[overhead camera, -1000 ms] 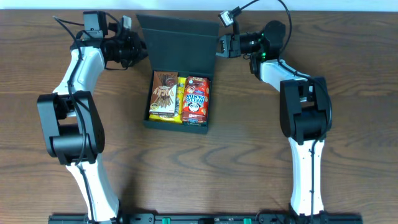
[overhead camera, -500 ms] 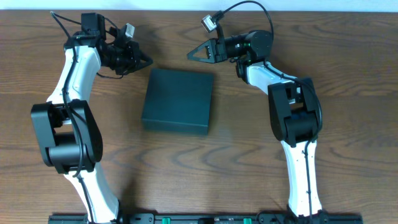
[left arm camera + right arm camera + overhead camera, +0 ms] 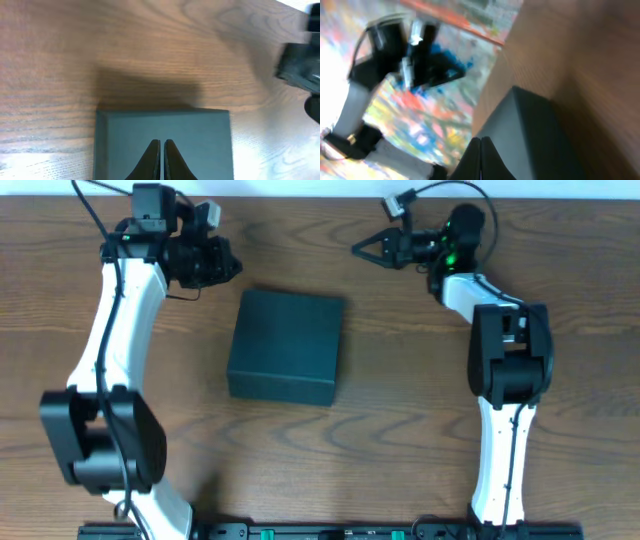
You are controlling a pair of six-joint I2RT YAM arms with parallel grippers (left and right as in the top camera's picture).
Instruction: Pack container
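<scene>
The container (image 3: 285,345) is a dark teal-black square box in the middle of the table, lid shut flat, so its contents are hidden. It also shows in the left wrist view (image 3: 165,130) and the right wrist view (image 3: 530,135). My left gripper (image 3: 232,268) is shut and empty, raised behind the box's far left corner; its fingertips (image 3: 161,145) point at the lid. My right gripper (image 3: 358,250) is shut and empty, raised beyond the box's far right corner; its fingertips (image 3: 481,142) show against the box.
The wooden table (image 3: 400,420) surrounds the box. The other arm (image 3: 400,60) shows blurred in the right wrist view, against a colourful floor beyond the table edge.
The box lid stood open on snack packets one second ago and now lies shut. The left gripper has since pulled up and away from the box, the right one moving right.
</scene>
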